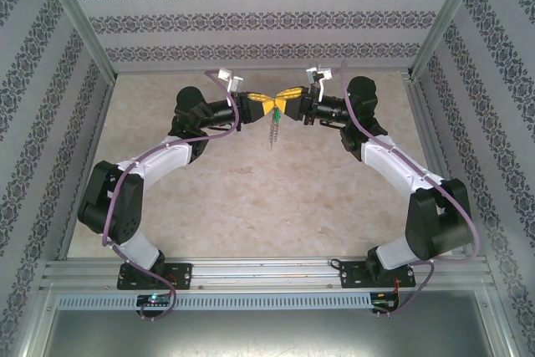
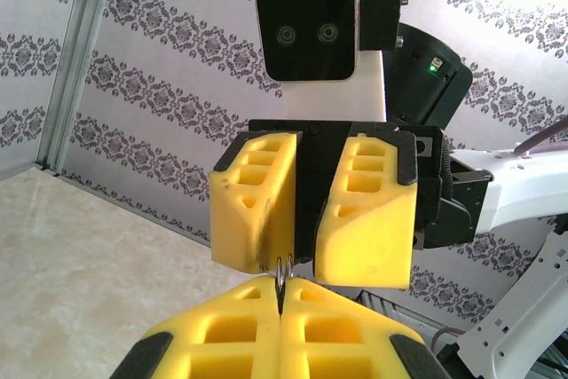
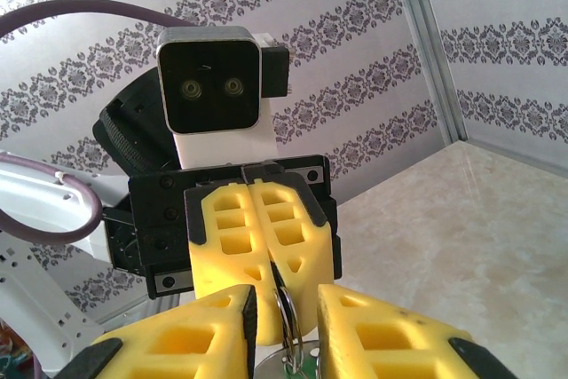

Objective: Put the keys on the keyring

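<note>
Grey-patterned walls [image 1: 251, 22] box in a pale, stone-look bench [image 1: 209, 206]. From above, the 2 arms [image 1: 159, 165] meet in mid-air over its far half. The left gripper [image 1: 269, 105] and right gripper [image 1: 289, 100] are tip to tip, with the green-headed key [image 1: 274, 112] just below them. The keyring [image 1: 272, 133] chain hangs straight down, clear of the bench.

In the left wrist view, the left gripper [image 2: 280, 295] is pressed closed on a thin loop of the keyring [image 2: 281, 277]. The right gripper [image 2: 306, 259] opposite shows a narrow gap.

In the right wrist view, the right gripper [image 3: 286, 303] stands slightly apart around the ring, with green at the bottom edge. I cannot tell whether it touches.
</note>
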You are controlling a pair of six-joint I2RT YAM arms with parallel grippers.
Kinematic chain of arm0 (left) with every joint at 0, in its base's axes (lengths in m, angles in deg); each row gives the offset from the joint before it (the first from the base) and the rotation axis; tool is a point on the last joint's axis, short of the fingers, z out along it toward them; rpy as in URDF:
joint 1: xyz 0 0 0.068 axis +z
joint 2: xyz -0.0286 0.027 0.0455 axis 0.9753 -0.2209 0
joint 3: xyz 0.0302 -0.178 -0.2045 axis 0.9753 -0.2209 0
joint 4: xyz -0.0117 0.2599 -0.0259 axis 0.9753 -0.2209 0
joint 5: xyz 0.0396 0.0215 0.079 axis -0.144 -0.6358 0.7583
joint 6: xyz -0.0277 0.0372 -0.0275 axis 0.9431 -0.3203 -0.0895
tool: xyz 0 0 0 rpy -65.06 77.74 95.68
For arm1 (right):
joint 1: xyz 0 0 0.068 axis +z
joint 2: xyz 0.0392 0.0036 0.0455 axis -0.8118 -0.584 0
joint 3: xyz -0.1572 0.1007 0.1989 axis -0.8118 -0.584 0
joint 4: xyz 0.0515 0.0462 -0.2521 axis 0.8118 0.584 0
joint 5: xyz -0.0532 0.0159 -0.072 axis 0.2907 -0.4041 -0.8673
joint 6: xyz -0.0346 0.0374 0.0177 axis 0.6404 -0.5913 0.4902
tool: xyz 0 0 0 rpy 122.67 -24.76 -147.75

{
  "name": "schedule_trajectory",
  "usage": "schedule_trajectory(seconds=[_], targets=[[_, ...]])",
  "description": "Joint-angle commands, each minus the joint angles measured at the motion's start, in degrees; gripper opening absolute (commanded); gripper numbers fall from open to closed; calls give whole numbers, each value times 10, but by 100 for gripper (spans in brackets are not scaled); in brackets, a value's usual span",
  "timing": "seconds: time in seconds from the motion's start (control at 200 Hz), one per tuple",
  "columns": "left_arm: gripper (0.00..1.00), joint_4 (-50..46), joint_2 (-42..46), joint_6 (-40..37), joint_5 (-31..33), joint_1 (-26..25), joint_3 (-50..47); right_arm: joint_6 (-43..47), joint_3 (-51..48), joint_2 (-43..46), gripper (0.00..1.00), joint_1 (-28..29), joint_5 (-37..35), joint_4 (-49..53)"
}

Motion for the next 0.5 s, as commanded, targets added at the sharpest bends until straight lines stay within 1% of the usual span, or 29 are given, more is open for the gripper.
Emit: schedule_trajectory(seconds=[0.0, 0.33, 0.43, 0.495], targets=[[0, 23, 1, 6, -4, -6, 24, 2, -5, -4, 26, -5, 19, -27], [0, 23, 0, 6, -3, -8, 25, -3, -14, -10, 28, -4, 24, -37], [0, 20, 0, 6, -5, -8, 26, -4, -16, -11, 18, -4, 22, -40], [0, 20, 0, 5, -6, -8, 26, -3, -16, -11, 9, -4, 21, -41]])
